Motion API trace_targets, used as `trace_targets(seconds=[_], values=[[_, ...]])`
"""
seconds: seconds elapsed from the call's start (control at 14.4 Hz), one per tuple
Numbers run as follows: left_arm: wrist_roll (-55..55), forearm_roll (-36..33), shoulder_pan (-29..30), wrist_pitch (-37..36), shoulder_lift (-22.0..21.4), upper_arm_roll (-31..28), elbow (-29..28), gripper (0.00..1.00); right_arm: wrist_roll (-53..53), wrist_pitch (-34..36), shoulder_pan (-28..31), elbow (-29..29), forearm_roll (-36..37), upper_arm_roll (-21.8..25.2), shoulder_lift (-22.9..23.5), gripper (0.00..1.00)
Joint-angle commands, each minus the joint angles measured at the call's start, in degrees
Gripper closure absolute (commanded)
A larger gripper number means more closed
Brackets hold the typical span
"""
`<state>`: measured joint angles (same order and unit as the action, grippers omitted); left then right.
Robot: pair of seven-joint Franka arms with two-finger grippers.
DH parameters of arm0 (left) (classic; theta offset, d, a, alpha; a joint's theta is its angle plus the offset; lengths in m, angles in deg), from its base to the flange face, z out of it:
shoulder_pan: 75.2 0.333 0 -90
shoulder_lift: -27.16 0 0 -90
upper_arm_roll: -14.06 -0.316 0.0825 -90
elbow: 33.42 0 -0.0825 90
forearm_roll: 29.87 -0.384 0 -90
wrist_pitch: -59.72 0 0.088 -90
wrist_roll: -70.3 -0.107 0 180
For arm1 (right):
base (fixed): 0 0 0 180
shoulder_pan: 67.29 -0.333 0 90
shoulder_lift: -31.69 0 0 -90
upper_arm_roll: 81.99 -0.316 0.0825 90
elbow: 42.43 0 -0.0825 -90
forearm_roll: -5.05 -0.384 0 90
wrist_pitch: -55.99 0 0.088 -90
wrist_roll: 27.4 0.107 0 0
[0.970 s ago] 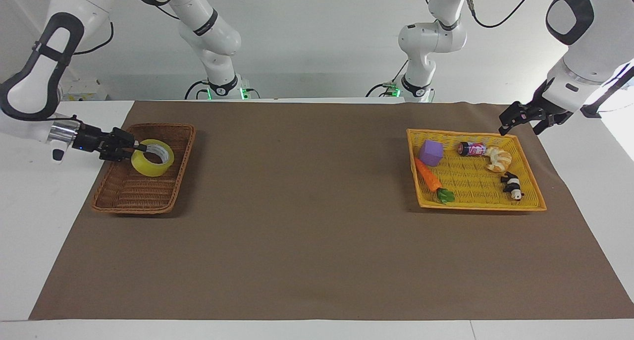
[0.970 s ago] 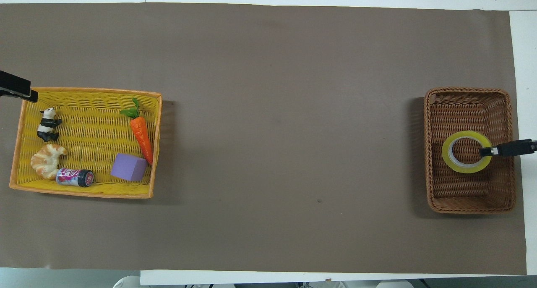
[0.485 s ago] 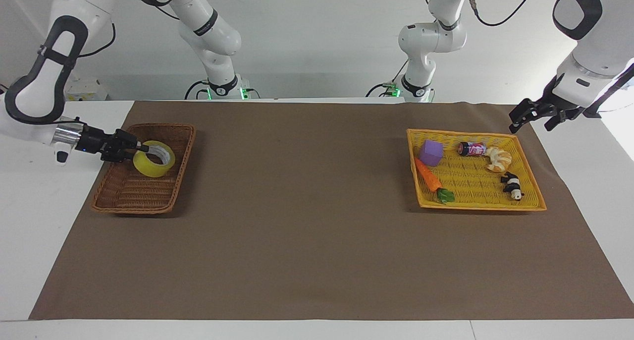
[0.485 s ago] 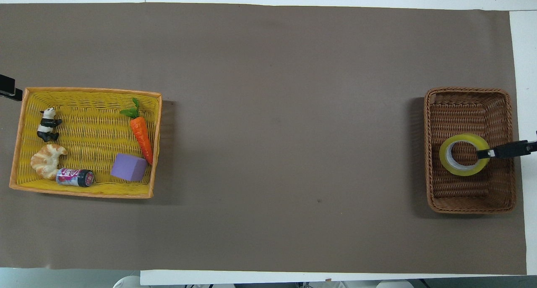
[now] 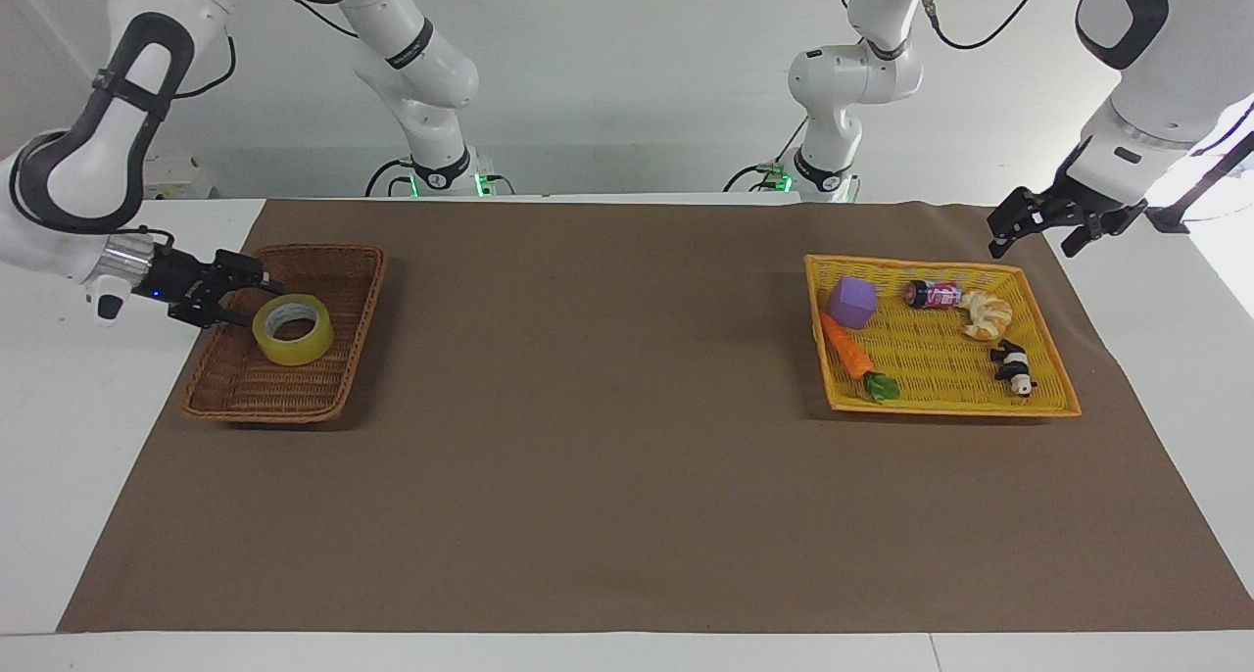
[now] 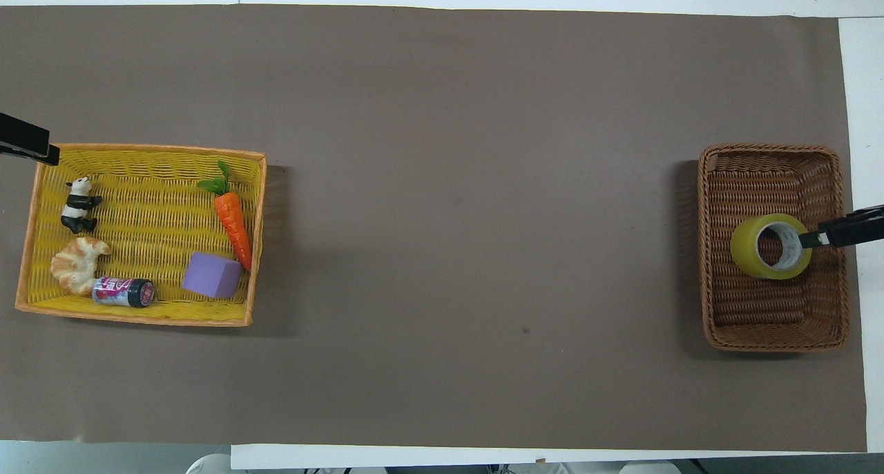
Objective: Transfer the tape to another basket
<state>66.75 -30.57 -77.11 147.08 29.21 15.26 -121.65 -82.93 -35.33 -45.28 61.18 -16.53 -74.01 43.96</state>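
Underfoot, so to speak, a brown mat (image 5: 627, 427) covers a white table (image 5: 59, 437), with a plain white wall past my bases. My right gripper (image 5: 257, 298) hangs spread apart over the brown basket (image 5: 343, 359), gripping nothing; the tape (image 5: 292, 329) lies in that basket, just beside my fingertips. My left gripper (image 5: 1036, 229) waits open over the mat by the yellow tray (image 5: 940, 406). A small can (image 5: 934, 293) there carries print I cannot read.
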Motion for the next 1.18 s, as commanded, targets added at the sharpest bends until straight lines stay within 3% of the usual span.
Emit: trace_targets(seconds=[0.0, 0.21, 0.42, 0.69, 0.9, 1.11], values=[[-0.32, -0.62, 0.77, -1.05, -0.47, 0.65, -0.8, 0.0, 0.51, -0.97, -3.09, -0.86, 4.6, -0.33, -4.45, 0.0], [-0.23, -0.62, 1.47, -1.23, -0.56, 0.47, -0.8, 0.0, 9.17, -0.97, -6.78, -1.66, 6.89, -0.42, -8.92, 0.0], [-0.23, -0.62, 1.56, -1.23, -0.56, 0.12, -0.8, 0.0, 26.73, -0.01, -14.68, -2.71, 13.47, -0.51, -13.23, 0.0], [-0.23, -0.62, 1.39, -1.23, -0.56, 0.21, -0.8, 0.0, 47.75, 7.01, -19.62, -3.94, 18.49, -0.6, -18.16, 0.0], [-0.23, -0.62, 1.47, -1.23, -0.56, 0.21, -0.8, 0.0, 53.77, 9.58, -20.77, -9.73, 20.25, -1.04, -16.33, 0.0], [-0.23, -0.62, 1.47, -1.23, -0.56, 0.21, -0.8, 0.0, 53.68, 10.19, -20.59, -10.88, 22.8, -4.11, -14.66, 0.0]])
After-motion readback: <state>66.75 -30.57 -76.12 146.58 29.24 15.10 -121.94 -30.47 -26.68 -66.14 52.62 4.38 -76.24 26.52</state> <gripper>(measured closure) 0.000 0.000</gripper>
